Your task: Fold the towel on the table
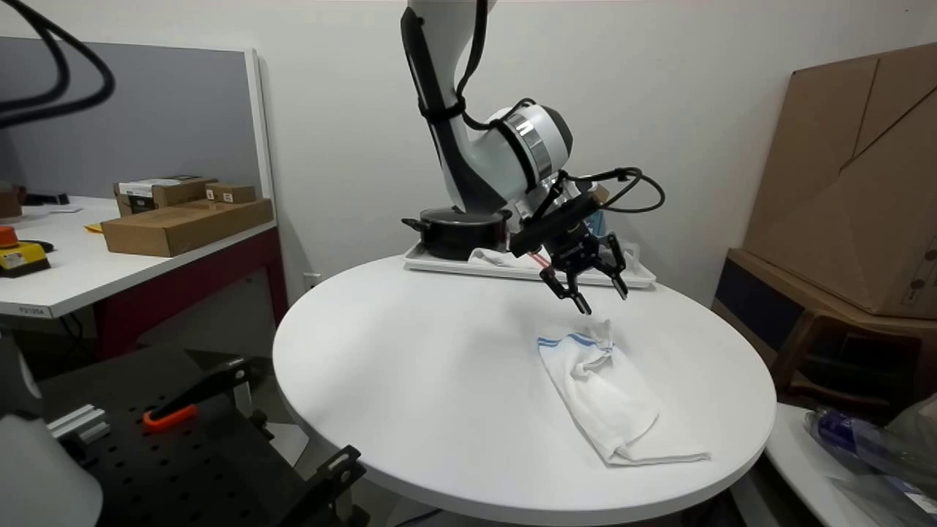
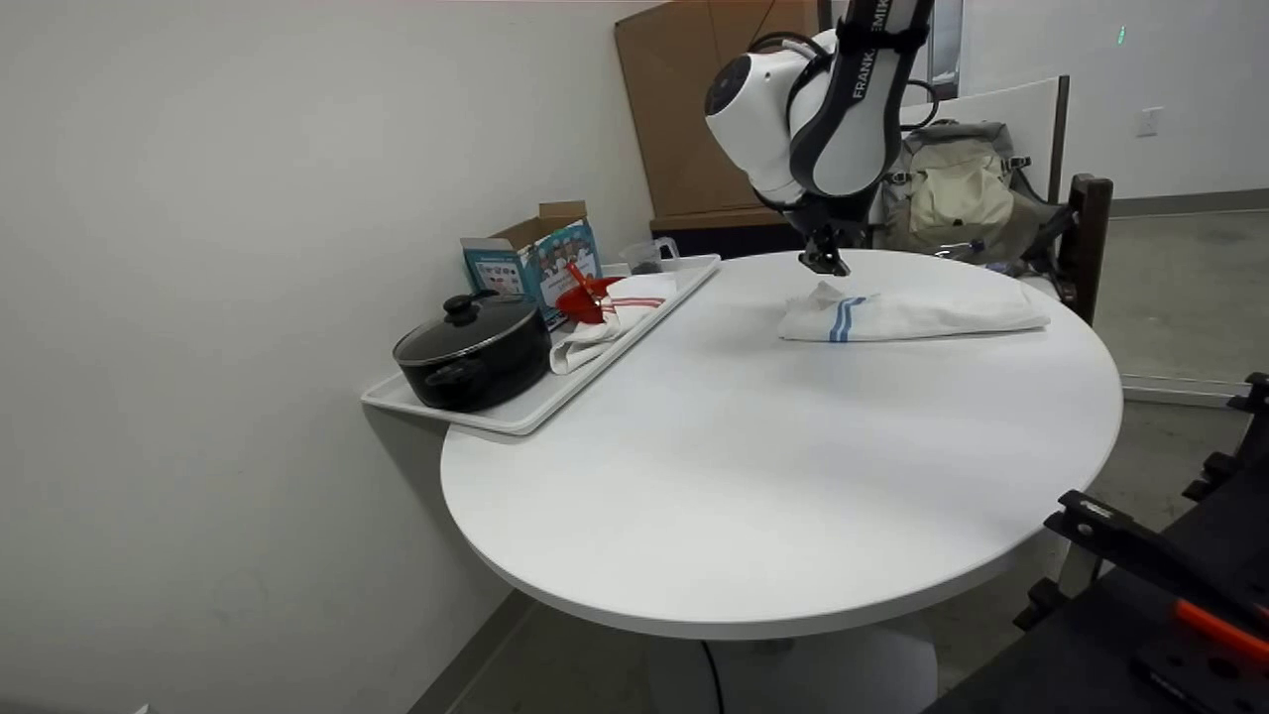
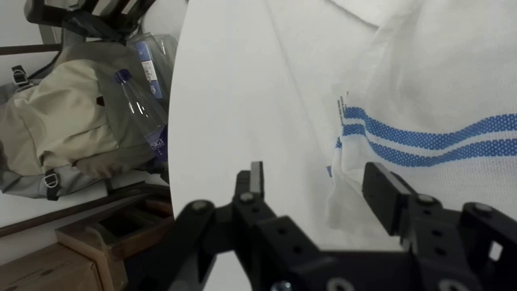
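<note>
Towel [image 1: 611, 402]: white woven cloth, paired blue stripes near one end; that end rumpled and raised, the other lying flatter. It appears doubled over, though the layer count is hard to tell. Location: on the round white table [image 1: 410, 380]. Long axis: striped end points toward the tray [image 2: 518, 411], plain end away, toward the table's edge. Gripper [image 1: 604, 300]: fingers spread well apart, just above the striped end.

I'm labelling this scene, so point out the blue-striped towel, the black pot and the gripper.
Blue-striped towel [image 1: 615, 402], in an exterior view: middle of its white cloth.
Black pot [image 2: 496, 362], in an exterior view: its side wall.
Gripper [image 3: 315, 178], in the wrist view: midway between its fingertips.
</note>
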